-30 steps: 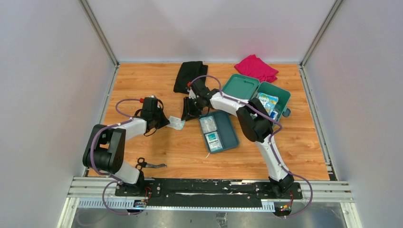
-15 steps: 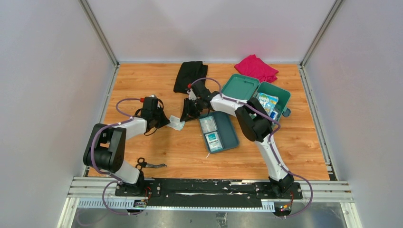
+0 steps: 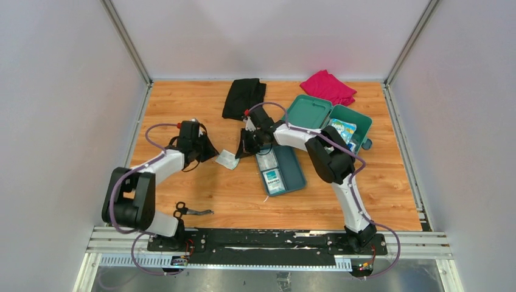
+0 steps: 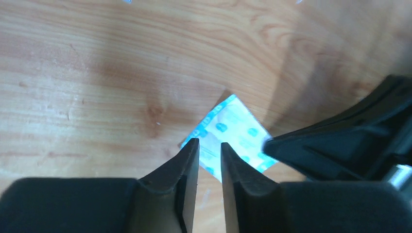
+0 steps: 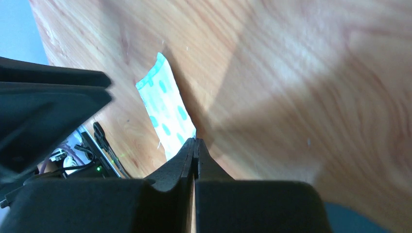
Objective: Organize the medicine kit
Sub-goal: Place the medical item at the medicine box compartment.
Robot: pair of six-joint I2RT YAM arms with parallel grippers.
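Wooden desk (image 3: 201,188). Medicine kit (image 3: 360,117), lid open, far right; its tray (image 3: 295,165) lying out, centre. Blue-spotted sachet (image 3: 228,159) left of tray. Left claw (image 4: 209,144) slightly parted by it; right claw (image 5: 195,141) pressed together at its corner.

Your medicine kit (image 3: 362,121) sits by the table's (image 3: 377,182) far right corner. Its tray (image 3: 295,170) lies left of it, with a packet (image 3: 227,159) left of that.

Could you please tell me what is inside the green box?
Blue-printed packets lie in the box; the right arm covers its near corner, so anything there is hidden.
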